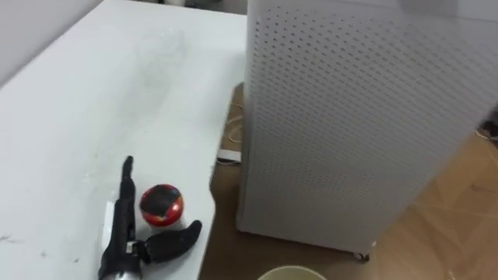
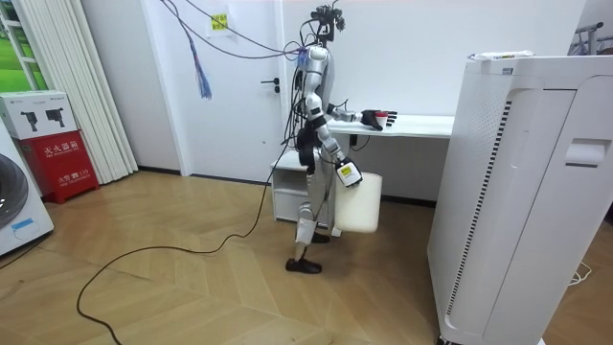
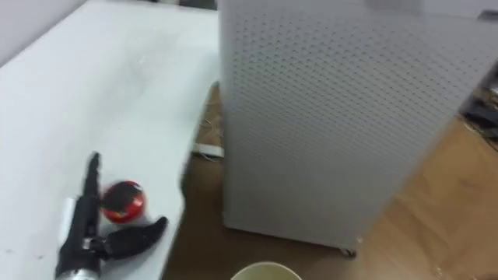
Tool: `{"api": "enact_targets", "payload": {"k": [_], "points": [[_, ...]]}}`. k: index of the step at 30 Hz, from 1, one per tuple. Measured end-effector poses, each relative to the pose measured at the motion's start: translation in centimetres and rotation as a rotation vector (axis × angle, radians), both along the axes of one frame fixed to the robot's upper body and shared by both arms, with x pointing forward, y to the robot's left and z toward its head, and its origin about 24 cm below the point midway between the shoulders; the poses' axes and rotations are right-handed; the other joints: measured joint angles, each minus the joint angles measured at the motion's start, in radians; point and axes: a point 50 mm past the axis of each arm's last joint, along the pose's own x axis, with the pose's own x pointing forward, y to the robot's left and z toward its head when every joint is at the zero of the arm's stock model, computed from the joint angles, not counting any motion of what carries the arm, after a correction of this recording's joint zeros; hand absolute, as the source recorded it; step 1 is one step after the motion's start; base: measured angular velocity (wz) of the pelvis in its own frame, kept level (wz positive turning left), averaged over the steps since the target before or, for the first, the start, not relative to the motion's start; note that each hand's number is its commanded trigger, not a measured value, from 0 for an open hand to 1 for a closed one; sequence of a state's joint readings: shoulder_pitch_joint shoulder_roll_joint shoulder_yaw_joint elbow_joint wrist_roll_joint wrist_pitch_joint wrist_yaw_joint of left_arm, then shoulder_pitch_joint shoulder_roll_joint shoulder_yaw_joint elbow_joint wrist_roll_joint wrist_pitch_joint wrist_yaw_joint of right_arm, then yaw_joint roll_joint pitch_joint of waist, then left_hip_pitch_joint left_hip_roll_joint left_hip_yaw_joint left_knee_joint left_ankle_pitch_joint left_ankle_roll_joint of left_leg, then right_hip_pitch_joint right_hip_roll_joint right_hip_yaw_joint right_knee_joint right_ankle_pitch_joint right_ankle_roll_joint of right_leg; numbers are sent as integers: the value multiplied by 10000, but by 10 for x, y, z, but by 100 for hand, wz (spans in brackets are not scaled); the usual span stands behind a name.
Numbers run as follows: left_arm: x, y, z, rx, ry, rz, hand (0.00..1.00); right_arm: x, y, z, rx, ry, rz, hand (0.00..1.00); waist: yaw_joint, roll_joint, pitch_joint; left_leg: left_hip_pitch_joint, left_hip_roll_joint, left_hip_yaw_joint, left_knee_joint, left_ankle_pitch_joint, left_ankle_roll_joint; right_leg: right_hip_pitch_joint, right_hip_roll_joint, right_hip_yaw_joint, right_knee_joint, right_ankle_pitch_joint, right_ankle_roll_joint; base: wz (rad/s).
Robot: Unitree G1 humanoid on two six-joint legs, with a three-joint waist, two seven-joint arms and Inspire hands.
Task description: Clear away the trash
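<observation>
A tall white perforated tower unit (image 1: 350,124) stands on small castors on a wooden herringbone floor (image 1: 459,210). Just left of the unit, a long white surface (image 1: 93,117) runs back toward the wall. On the floor between the unit and the surface lies a small white plug block (image 1: 228,155) with thin cords. In the room view, well beyond the unit toward that view's left, are a low white cabinet (image 2: 287,196), a white door (image 2: 244,86), pale vertical blinds (image 2: 81,86), a red box (image 2: 59,158) and part of a washing machine (image 2: 14,206).
</observation>
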State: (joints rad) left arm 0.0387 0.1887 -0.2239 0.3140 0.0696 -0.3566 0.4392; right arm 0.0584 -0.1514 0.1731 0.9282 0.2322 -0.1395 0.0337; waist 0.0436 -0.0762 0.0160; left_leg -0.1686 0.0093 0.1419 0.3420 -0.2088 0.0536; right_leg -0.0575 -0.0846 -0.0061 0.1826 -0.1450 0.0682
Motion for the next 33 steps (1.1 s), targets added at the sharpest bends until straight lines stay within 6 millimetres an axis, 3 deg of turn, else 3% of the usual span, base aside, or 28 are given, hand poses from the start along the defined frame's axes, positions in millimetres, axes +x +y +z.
{"api": "enact_targets", "payload": {"k": [1,2,3,10,19,25,33], "points": [[-1,1,-3,26,163,75,24,2,1,1,-30,-88,135,100,78,74,-7,203,-24,8,-77,-2,3,137,26,-273,-105,98,-1,-39],[-1,3,-4,56,237,133,57,2,1,1,-36,-107,149,100,97,103,-11,305,-50,4,-140,-5,3,229,30,-306,-158,129,-7,-44],[-2,5,-8,27,394,267,100,3,2,2,-38,-169,143,100,97,152,-30,495,-99,11,-332,-7,5,402,10,-367,-344,135,-2,-30],[-8,25,-22,93,959,1428,100,-9,0,-3,19,306,167,100,-116,559,-86,1188,-66,14,-940,40,-63,641,151,-545,-251,179,-77,-18],[-11,43,-24,-337,752,2371,100,-12,-4,-4,-345,405,319,100,-169,444,-50,1479,-67,67,-1070,93,-106,720,174,-854,-126,201,-113,-6],[-11,43,-23,-533,657,2424,100,-12,-4,-4,-346,400,316,100,-194,416,-36,1492,-64,67,-1105,91,-104,717,153,-1080,-133,201,-112,0],[-9,43,-23,-970,693,2468,100,-8,-3,-2,-277,285,306,100,-176,396,-42,1566,-42,62,-1190,91,-104,749,144,-1067,-125,201,-112,0]]}}
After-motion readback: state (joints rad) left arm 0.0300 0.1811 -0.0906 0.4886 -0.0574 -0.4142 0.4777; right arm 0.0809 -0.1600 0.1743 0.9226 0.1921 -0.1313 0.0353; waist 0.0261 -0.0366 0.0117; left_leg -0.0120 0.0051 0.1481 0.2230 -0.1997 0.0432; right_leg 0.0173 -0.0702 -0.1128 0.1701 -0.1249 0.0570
